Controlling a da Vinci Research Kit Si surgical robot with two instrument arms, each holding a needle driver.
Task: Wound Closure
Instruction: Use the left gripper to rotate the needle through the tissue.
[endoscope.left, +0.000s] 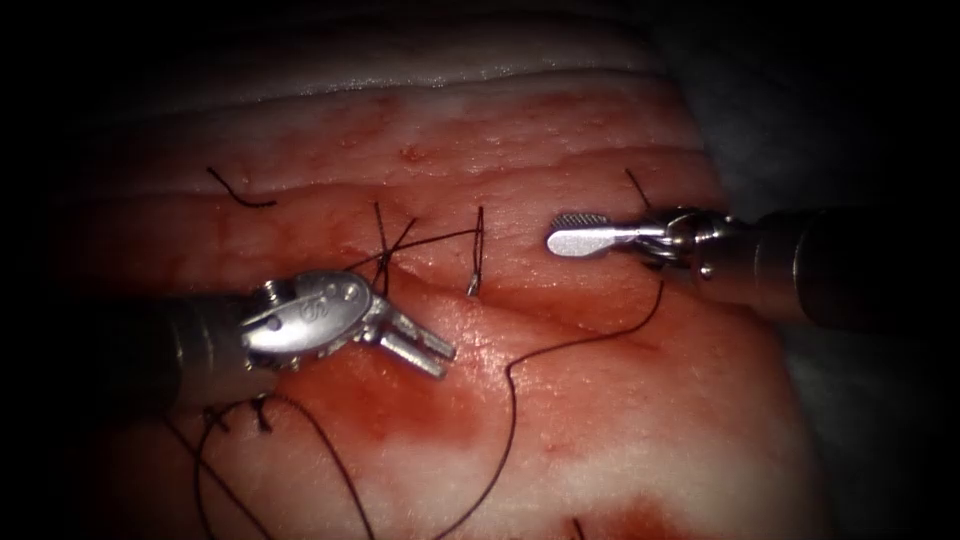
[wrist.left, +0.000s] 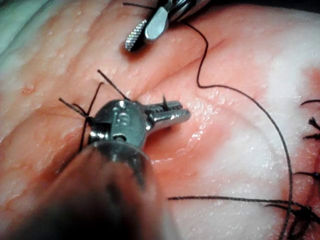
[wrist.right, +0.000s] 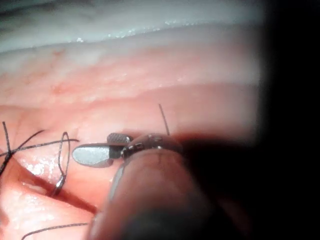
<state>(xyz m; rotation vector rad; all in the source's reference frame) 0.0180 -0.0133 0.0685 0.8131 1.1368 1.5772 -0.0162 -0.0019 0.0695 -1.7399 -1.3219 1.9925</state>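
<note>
The left arm's silver needle driver (endoscope.left: 425, 348) lies over the pink, fat-streaked pork tissue (endoscope.left: 600, 420) with its jaws spread a little and nothing between them. The right arm's silver needle driver (endoscope.left: 580, 232), at 3 o'clock in the endoscope view, also has its jaws slightly parted and empty.

Between the two tools the thin silver curved needle (endoscope.left: 476, 255) stands unheld. Its lower end sits in the tissue at the edge of the dark crease of the cut (endoscope.left: 560, 308); how deep it goes I cannot tell.

The long dark thread (endoscope.left: 512, 400) lies slack, sweeping from under the right tool toward 6 o'clock.

A knotted stitch with short upright ends (endoscope.left: 385, 250) sits at 9 o'clock of the needle, and more dark knots (endoscope.left: 260, 415) lie at 7 o'clock of the left tool. A loose cut end of thread (endoscope.left: 240, 192) rests at 10 o'clock, and red fluid (endoscope.left: 400, 400) stains the tissue.

By my reading the closure is partway done: the stitches toward 9 o'clock are tied, and the crease toward 3 o'clock looks unstitched
</note>
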